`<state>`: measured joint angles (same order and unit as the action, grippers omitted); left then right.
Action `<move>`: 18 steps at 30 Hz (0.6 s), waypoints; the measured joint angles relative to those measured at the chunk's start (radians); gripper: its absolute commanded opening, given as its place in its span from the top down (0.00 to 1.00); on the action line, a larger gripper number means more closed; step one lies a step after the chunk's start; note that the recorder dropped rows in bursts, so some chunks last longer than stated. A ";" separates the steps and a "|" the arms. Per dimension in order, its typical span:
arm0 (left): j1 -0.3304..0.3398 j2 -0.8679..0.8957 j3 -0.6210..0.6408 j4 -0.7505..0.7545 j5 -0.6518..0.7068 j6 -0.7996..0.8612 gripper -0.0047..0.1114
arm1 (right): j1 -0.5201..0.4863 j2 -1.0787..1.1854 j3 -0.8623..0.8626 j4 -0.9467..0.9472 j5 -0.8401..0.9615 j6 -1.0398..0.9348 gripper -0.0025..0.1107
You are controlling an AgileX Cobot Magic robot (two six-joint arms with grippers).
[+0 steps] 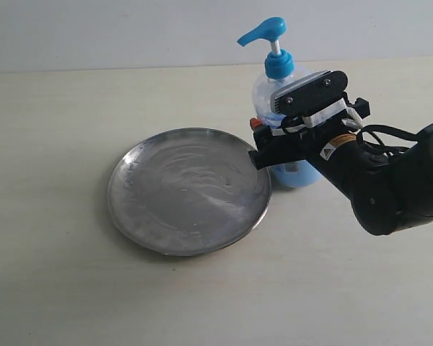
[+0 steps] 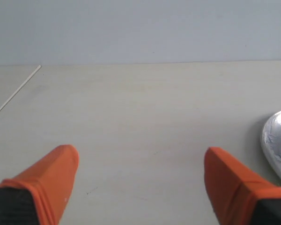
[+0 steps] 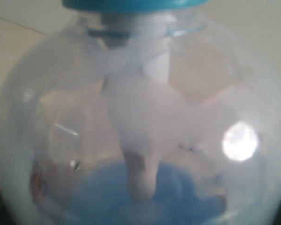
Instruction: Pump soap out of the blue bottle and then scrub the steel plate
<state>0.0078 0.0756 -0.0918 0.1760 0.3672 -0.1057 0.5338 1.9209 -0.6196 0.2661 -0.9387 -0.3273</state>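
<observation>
Across the near foreground of the exterior view runs a pale cream tabletop [image 1: 58, 303], matte and faintly grained, reaching back to a plain grey-white wall [image 1: 94, 29]. Nearest on it lies the steel plate [image 1: 151, 173], left of centre and flat on the surface, its shallow well shiny and marked with whitish, swirled streaks; whether that film is soap cannot be told. Just beyond the plate's right rim is the right gripper [image 1: 268, 131], carried by a black arm that comes in from the right. Its jaws stand on either side of the bottle's body, at about the same height, but whether they press on the plastic cannot be told. Between them the blue bottle [image 1: 270, 85] stands upright just beside the plate, its blue pump head raised with the spout pointing left. The soap [image 1: 297, 174], pale blue, fills only the bottle's lower part, and the clear shoulder above it is empty. The right wrist view fills with that clear shoulder at close range: a white dip tube [image 3: 140, 154] runs down from the blue collar into the blurred blue liquid, and only slivers of orange show at the picture's edges. The left gripper [image 2: 141, 168] appears only in its own wrist view, with its orange fingertips [image 2: 58, 166] spread wide over bare tabletop and holding nothing, and the plate's rim lies off to one side of it, while a thin pale line [image 2: 16, 91] crosses the table farther off.
</observation>
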 measured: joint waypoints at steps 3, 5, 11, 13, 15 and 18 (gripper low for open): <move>-0.007 0.039 -0.048 0.000 0.000 0.000 0.32 | 0.000 0.002 0.000 -0.002 -0.002 0.002 0.98; -0.027 0.065 -0.083 0.000 0.000 0.000 0.32 | 0.000 0.002 0.000 -0.003 -0.004 0.002 0.98; -0.133 0.203 -0.220 0.000 0.000 0.000 0.32 | 0.000 0.002 0.000 -0.003 -0.006 0.009 0.98; -0.160 0.254 -0.269 0.000 0.000 0.000 0.32 | 0.000 0.002 0.000 -0.003 -0.006 0.012 0.98; -0.194 0.318 -0.333 0.000 0.000 0.000 0.32 | 0.000 0.002 0.000 -0.003 -0.006 0.015 0.98; -0.237 0.406 -0.421 0.000 0.000 0.000 0.32 | 0.000 0.002 0.000 -0.003 -0.006 0.015 0.98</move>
<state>-0.2290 0.4820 -0.5124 0.1760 0.3672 -0.1057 0.5338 1.9231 -0.6196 0.2626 -0.9448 -0.3120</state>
